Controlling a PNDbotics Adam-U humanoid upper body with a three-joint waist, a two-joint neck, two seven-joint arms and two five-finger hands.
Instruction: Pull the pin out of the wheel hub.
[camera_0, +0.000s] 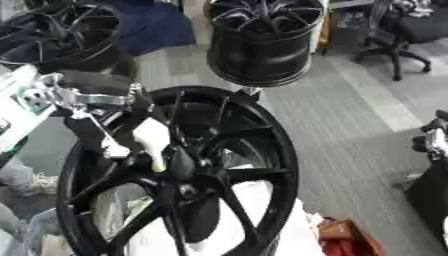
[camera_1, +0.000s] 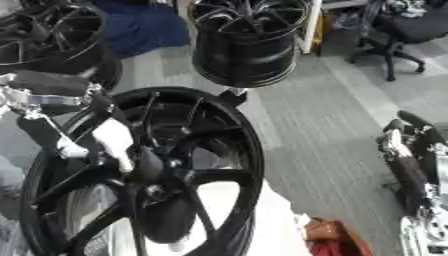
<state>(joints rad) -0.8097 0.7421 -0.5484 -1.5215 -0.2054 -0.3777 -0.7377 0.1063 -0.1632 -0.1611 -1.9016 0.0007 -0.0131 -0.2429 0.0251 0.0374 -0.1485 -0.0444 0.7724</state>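
**Left hand at the hub, pin not made out**

Large black wheel (camera_0: 188, 175) lying face up in the near centre, spokes fanning from the hub (camera_0: 184, 167) toward the rim. Behind the lower spokes, something white, shape unclear.

Left arm entering from the left edge, silver joint and black links showing above the rim. Left hand (camera_0: 149, 140) set against the spokes just above and left of the hub, pale fingers (camera_0: 156, 150) pointing down toward the centre, spread apart. Whether curled round anything: cannot tell. No pin distinguishable among the dark spokes and hub; only a dark oval shape at the centre.

Right hand (camera_1: 404, 137) low at the right edge, well apart from the wheel, dark with silver parts; finger state cannot be told from either view.

Second black wheel (camera_0: 262, 37) beyond the first, at top centre, barrel toward the camera. Third wheel (camera_0: 57, 32) in the upper left corner. Blue cloth (camera_0: 157, 25) between those two. Office chair (camera_0: 407, 37) at upper right on grey floor (camera_0: 350, 115). Orange-red object (camera_0: 350, 239) at the bottom, right of the near wheel.
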